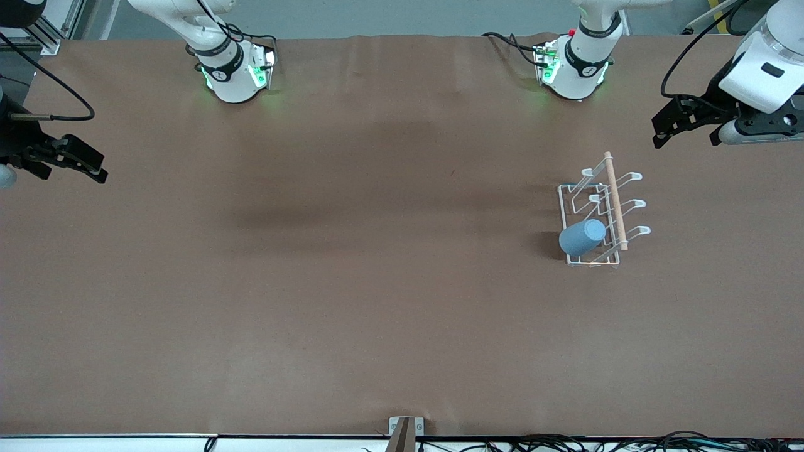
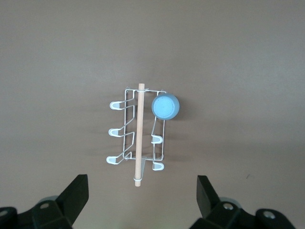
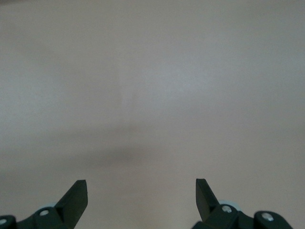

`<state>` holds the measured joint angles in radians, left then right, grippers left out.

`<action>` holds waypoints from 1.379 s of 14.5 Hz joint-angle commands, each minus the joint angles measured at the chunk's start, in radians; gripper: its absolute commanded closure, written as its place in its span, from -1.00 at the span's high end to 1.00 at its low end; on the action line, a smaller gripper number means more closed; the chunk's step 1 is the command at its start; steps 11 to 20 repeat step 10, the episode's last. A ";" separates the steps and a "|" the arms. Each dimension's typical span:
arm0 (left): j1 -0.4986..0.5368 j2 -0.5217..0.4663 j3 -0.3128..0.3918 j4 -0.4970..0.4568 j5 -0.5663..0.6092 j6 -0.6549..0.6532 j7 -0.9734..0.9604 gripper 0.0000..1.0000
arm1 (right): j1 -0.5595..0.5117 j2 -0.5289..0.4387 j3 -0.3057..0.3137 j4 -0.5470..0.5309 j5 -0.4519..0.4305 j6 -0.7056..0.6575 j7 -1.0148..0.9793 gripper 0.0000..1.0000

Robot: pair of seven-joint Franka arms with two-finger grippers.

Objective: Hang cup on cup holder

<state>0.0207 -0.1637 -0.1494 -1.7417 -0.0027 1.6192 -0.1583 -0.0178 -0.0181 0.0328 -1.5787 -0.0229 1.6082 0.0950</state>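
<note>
The light blue cup (image 1: 582,236) sits mouth-down over a prong of the white wire cup holder (image 1: 614,201), at the rack's end nearest the front camera. The rack stands on the brown table toward the left arm's end. In the left wrist view the cup (image 2: 165,106) and the rack's wooden rod (image 2: 139,133) show from above. My left gripper (image 1: 662,129) hangs open and empty in the air beside the rack, over the table's left-arm end; its jaws stand wide apart (image 2: 142,191). My right gripper (image 1: 94,164) waits open and empty over the table's right-arm end (image 3: 141,191).
The two arm bases (image 1: 235,72) (image 1: 575,66) stand along the table's edge farthest from the front camera. A small metal bracket (image 1: 406,430) and cables lie at the edge nearest the front camera. The right wrist view shows only bare table.
</note>
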 commanded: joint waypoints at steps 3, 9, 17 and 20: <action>-0.004 0.058 0.004 0.086 -0.007 -0.042 0.025 1.00 | 0.012 -0.028 -0.010 -0.032 0.011 0.013 -0.001 1.00; -0.004 0.081 0.004 0.152 -0.007 -0.107 0.023 1.00 | 0.012 -0.026 -0.008 -0.032 0.011 0.012 0.000 1.00; -0.004 0.079 0.004 0.152 -0.007 -0.111 0.023 1.00 | 0.012 -0.026 -0.010 -0.032 0.011 0.012 0.002 1.00; -0.004 0.079 0.004 0.152 -0.007 -0.111 0.023 1.00 | 0.012 -0.026 -0.010 -0.032 0.011 0.012 0.002 1.00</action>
